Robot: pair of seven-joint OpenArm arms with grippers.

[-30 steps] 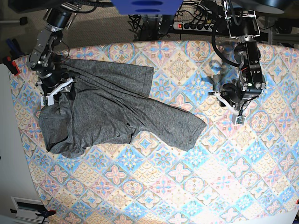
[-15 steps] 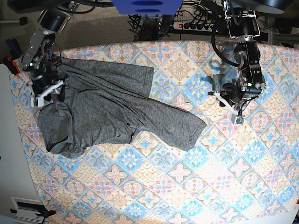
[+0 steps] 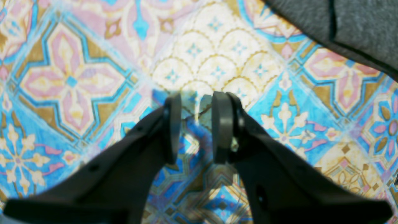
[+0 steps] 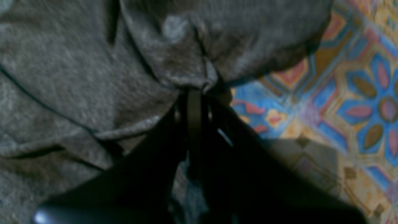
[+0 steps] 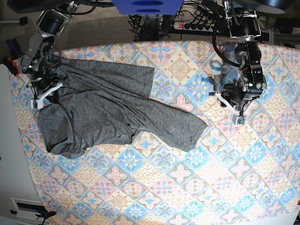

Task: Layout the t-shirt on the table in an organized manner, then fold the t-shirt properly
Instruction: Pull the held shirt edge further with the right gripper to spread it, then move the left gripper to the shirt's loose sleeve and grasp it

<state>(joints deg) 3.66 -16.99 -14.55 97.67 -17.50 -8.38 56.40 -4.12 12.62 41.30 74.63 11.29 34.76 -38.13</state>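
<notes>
Base view: the t-shirt [image 5: 112, 112] lies crumpled across the far-left part of the desk [image 5: 197, 187], 1 sleeve trailing toward the middle. Right end effector [image 4: 194, 96] is clenched on a bunched fold at its edge; left end effector [image 3: 194, 124] hangs part-open and empty. Soft, light cloth likely drags easily; hems look the surest hold, with open room nearer and rightward.

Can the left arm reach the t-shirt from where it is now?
Probably yes: only bare table lies between the left gripper and the t-shirt's nearest edge.
</notes>
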